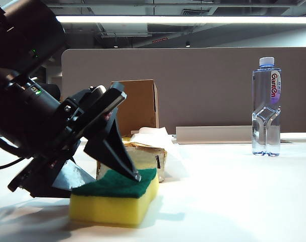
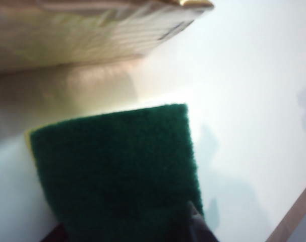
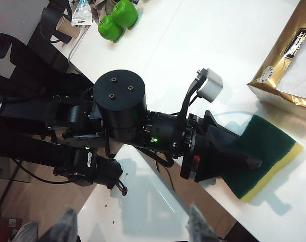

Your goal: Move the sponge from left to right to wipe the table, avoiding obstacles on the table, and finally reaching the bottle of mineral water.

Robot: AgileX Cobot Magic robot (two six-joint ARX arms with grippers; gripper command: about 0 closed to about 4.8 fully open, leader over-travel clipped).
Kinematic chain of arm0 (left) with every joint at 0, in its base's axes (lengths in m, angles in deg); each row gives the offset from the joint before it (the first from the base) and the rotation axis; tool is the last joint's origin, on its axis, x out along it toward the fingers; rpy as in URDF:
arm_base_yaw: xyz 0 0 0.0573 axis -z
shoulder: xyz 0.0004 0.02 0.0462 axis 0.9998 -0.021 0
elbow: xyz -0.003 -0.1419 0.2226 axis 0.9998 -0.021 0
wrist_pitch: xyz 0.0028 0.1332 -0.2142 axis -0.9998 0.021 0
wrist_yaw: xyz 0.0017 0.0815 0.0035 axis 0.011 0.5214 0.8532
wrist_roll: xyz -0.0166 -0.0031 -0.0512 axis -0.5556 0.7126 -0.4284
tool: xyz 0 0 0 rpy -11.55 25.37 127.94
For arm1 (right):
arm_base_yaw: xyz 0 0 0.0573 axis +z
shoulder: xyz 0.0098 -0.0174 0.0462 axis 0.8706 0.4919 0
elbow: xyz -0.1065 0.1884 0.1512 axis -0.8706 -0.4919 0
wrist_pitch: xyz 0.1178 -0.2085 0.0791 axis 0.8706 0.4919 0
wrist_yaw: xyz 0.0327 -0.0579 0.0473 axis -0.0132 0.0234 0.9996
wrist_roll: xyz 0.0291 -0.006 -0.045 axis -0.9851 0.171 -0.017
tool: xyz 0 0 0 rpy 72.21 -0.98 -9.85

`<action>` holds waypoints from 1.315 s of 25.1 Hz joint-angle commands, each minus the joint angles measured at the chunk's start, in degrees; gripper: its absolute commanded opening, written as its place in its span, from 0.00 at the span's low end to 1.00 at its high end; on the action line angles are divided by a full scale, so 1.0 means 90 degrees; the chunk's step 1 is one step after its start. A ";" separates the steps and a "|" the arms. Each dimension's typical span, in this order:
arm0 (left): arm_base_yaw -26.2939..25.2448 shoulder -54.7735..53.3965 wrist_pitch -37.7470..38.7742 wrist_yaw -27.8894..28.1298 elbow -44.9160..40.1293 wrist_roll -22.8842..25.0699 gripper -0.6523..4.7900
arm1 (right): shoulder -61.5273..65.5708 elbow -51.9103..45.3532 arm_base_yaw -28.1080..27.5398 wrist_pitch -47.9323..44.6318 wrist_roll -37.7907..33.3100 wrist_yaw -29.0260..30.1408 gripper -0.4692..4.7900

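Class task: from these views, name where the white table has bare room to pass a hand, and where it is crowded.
Free: the white tabletop between the yellow, green-topped sponge and the clear water bottle. Crowded: the left claw over the sponge, with the gold-edged tissue pack and brown cardboard box just behind it.

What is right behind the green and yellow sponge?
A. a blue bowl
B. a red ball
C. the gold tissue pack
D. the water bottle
C: the gold tissue pack sits just behind the sponge, with the brown box further back, while the water bottle stands far off to the right.
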 commanded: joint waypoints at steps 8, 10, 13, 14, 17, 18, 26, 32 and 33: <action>-0.0075 0.0418 0.0668 0.0364 -0.0034 0.0294 0.58 | -0.0029 0.0024 0.0000 -0.0063 0.0066 0.0010 0.63; -0.0160 0.0534 0.0741 0.0359 -0.0029 0.0311 0.58 | -0.0029 0.0027 0.0000 -0.0063 0.0070 0.0010 0.63; -0.0308 0.0665 0.0806 0.0350 0.0015 0.0374 0.58 | -0.0032 0.0027 -0.0002 -0.0063 0.0160 0.0007 0.63; -0.0350 0.0702 0.0838 0.0347 0.0041 0.0461 0.58 | -0.0036 0.0027 -0.0002 -0.0063 0.0165 0.0010 0.63; -0.0517 0.0755 0.0996 0.0338 0.0231 0.0738 0.58 | -0.0044 0.0024 -0.0005 -0.0063 0.0165 0.0007 0.63; -0.0573 0.0760 0.1049 0.0335 0.0296 0.0799 0.58 | -0.0044 0.0024 -0.0005 -0.0063 0.0165 0.0005 0.63; -0.1328 0.0777 0.2130 0.0335 0.1020 0.1710 0.58 | -0.0049 0.0027 -0.0005 -0.0058 0.0163 0.0007 0.63; -0.2436 0.1037 0.3398 0.0333 0.1756 0.2841 0.58 | -0.0061 0.0022 -0.0005 -0.0056 0.0163 0.0005 0.63; -0.2620 0.1139 0.3470 0.0333 0.1817 0.2973 0.58 | -0.0061 0.0022 -0.0005 -0.0056 0.0163 0.0005 0.63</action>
